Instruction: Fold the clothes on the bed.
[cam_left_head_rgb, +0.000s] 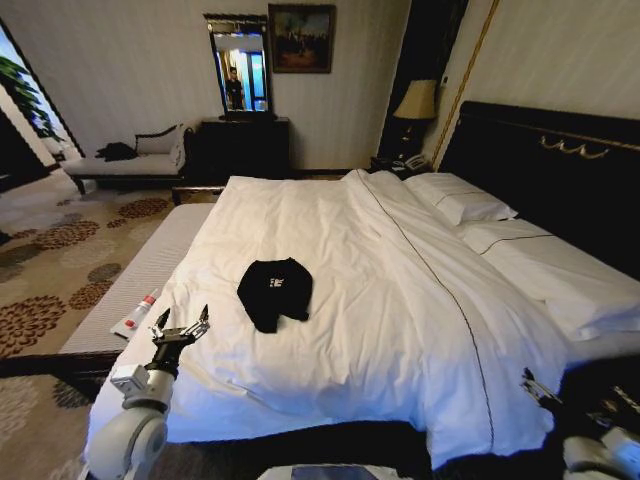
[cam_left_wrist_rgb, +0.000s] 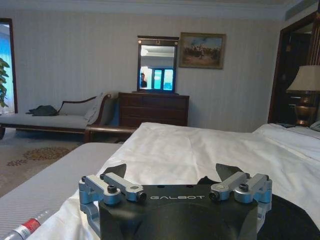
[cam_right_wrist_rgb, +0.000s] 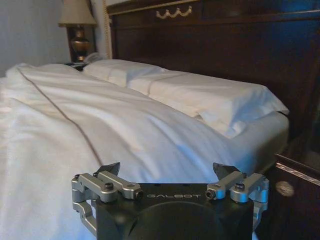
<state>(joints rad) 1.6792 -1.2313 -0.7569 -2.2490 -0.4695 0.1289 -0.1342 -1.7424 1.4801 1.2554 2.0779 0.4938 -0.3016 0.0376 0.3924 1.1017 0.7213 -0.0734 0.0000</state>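
While the T-shirt (cam_left_head_rgb: 275, 291) lies bunched mid-frame on the bed (cam_left_head_rgb: 400, 300), the left arm waits and the right arm moves.
Left gripper (cam_left_head_rgb: 182, 326) lower left, right gripper (cam_left_head_rgb: 530, 385) lower right, both spread; spreading it flat first probably helps.

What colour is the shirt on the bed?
Black, with small white lettering; the head view shows the shirt best.

One black T-shirt (cam_left_head_rgb: 275, 291) lies on one bed (cam_left_head_rgb: 330, 230) with two pillows (cam_left_head_rgb: 460, 197), one tube (cam_left_head_rgb: 135, 314) beside.
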